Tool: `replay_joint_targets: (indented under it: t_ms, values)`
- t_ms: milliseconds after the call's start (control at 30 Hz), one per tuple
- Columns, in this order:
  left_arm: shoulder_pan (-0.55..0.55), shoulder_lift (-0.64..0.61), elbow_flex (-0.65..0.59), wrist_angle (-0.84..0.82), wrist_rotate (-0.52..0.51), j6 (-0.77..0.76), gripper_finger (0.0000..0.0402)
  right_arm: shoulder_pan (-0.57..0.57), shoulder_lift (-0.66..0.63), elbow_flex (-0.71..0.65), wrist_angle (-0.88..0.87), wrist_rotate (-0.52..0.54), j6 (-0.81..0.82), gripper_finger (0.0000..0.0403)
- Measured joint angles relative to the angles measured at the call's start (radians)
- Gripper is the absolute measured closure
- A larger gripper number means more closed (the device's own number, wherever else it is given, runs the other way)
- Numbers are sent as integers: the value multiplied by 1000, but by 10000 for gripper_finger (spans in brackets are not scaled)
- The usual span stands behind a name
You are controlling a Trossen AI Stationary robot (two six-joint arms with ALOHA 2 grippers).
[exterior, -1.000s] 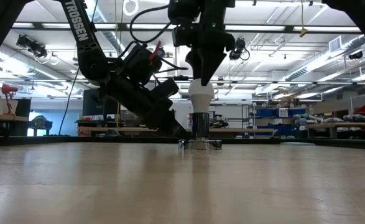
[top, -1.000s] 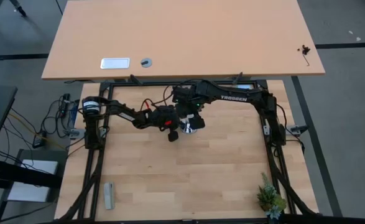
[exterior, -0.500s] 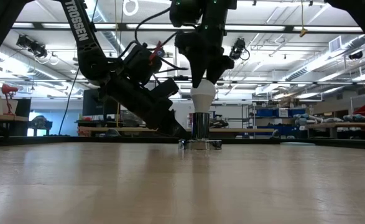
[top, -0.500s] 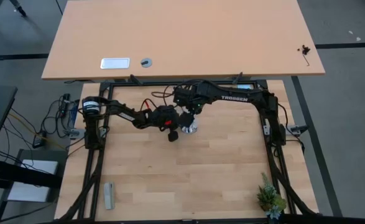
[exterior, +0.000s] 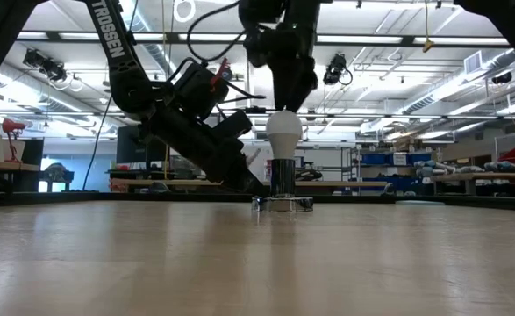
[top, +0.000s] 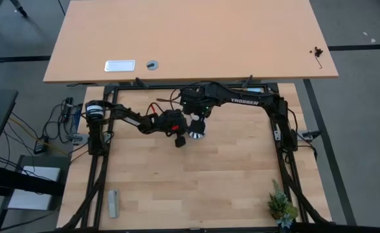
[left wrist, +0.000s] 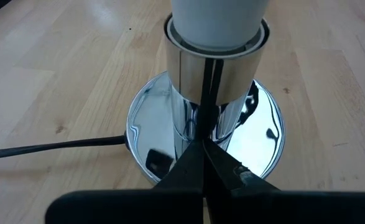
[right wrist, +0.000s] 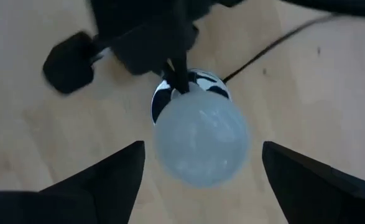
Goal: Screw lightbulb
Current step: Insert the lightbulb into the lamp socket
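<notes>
Both tools | right tool (right wrist: 198, 177) spread above lightbulb (right wrist: 199, 145) | left tool (left wrist: 205, 158) pressed together

One lightbulb (exterior: 282, 132), one socket base (left wrist: 170, 134), two arms, one small plant (top: 281, 206), one gray block (top: 113, 203).

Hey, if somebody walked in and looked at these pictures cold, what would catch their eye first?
Probably the white lightbulb standing upright in the shiny silver socket base toward the back middle of the table. The right gripper hangs directly above it, open around the bulb without gripping. The left gripper, shut, presses its tips against the socket base from the side.
</notes>
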Motion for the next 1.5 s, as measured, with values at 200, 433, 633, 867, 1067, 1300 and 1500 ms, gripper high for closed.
replay_joint_targets:
  t_ms: [200,433,633,867,1067,1300,1500]
  values:
    - [0,0,0,0,0,0,401,14,0,12,-9,3,-390,77]
    - [0,0,0,1,0,0,401,1,-3,-61,30,8,-498,86]
    - [0,0,0,1,0,-1,401,-8,-6,-112,80,-6,-326,101]
    - [0,0,0,1,0,-1,401,-7,-10,-126,75,-5,188,110]
    - [0,0,0,1,0,-1,401,10,-3,-112,58,-9,193,91]
    - [0,0,0,1,0,-1,401,9,0,-27,-10,-1,102,74]
    - [0,0,0,1,0,-1,401,4,-1,-4,-6,12,-239,72]
